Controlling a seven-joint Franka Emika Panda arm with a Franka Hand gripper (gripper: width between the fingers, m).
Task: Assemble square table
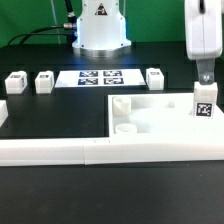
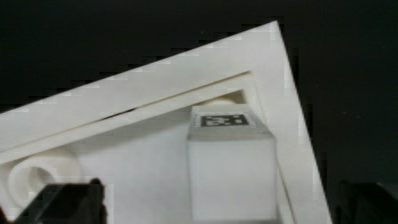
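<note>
The square table's top [image 1: 150, 118], a white slab with a raised rim, lies at the exterior view's right. One white leg [image 1: 203, 103] with a tag on its end stands upright in the slab's right corner. My gripper [image 1: 203, 78] hangs just above that leg. In the wrist view the leg [image 2: 228, 150] sits in the slab's corner [image 2: 249, 70]. My gripper [image 2: 214, 208] is open, with its dark fingers [image 2: 71, 203] wide apart on either side of the leg and clear of it. Three more leg blocks [image 1: 15, 82] [image 1: 44, 81] [image 1: 154, 77] lie on the black table behind.
The marker board [image 1: 100, 77] lies flat in front of the robot base [image 1: 100, 30]. A long low white border wall [image 1: 100, 152] runs along the front. Two round bosses [image 1: 122, 104] [image 1: 125, 128] rise from the slab's inside.
</note>
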